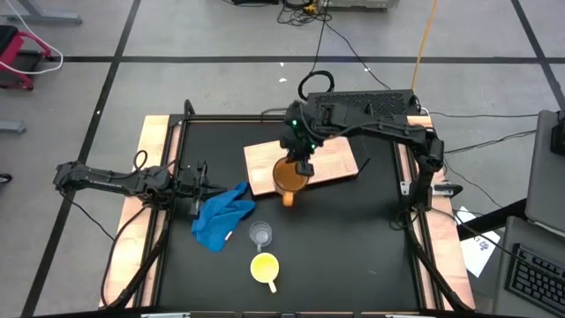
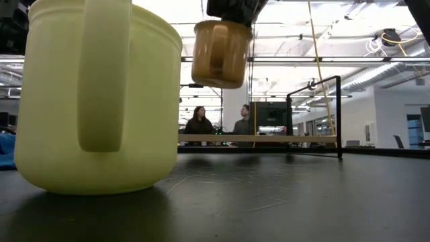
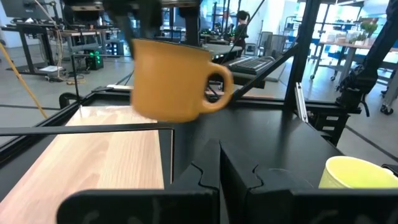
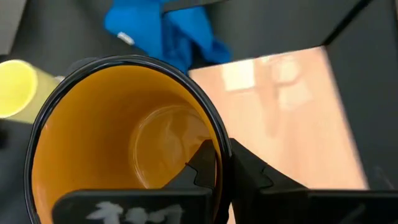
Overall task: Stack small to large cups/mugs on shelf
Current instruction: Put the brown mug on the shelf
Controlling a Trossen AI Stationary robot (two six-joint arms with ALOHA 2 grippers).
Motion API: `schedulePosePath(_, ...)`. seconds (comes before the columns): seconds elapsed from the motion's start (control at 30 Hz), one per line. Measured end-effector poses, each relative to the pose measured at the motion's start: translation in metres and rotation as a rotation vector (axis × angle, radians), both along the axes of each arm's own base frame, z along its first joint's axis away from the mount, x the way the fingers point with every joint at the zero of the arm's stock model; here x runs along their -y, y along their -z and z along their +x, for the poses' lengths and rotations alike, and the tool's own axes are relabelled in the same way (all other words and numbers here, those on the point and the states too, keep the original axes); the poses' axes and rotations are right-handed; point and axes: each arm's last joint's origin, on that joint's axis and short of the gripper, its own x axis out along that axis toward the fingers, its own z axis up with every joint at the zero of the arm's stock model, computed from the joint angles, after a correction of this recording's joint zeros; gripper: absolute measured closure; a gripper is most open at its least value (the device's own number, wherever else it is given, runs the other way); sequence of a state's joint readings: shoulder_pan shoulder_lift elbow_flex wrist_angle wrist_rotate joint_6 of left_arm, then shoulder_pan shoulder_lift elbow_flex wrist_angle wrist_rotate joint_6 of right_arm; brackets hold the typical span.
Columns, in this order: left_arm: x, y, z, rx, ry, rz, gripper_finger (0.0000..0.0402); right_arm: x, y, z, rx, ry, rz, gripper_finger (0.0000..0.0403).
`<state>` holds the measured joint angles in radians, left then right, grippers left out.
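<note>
My right gripper is shut on the large orange-brown mug, held in the air over the near edge of the light-wood shelf board. The mug hangs high in the low view. The small clear cup and the yellow mug stand upright on the black tabletop nearer the front. My left gripper is shut and empty at the table's left, beside the blue cloth. My right gripper holds the orange-brown mug by its dark rim, on the side away from the handle. One finger is inside the mug and one outside. The fingers point down from above. The mug hangs upright, lifted clear of the board and table.
The blue cloth lies crumpled to the left of the board. The yellow mug fills the low view's left. A black frame rail runs along the table's edge. People stand far behind the table.
</note>
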<state>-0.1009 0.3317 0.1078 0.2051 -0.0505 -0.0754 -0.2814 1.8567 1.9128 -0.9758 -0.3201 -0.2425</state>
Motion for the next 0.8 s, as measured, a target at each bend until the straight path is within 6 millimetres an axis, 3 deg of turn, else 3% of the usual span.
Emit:
schedulePosePath(0.47, 0.0, 0.0, 0.0, 0.002, 0.0, 0.017, 0.0398, 0.055, 0.031, 0.005, -0.045, 0.053, 0.004, 0.0393)
schedulePosePath(0.8, 0.0, 0.0, 0.0, 0.002, 0.0, 0.028, 0.0398, 0.059, 0.024, 0.006, -0.033, -0.049, -0.015, 0.0393)
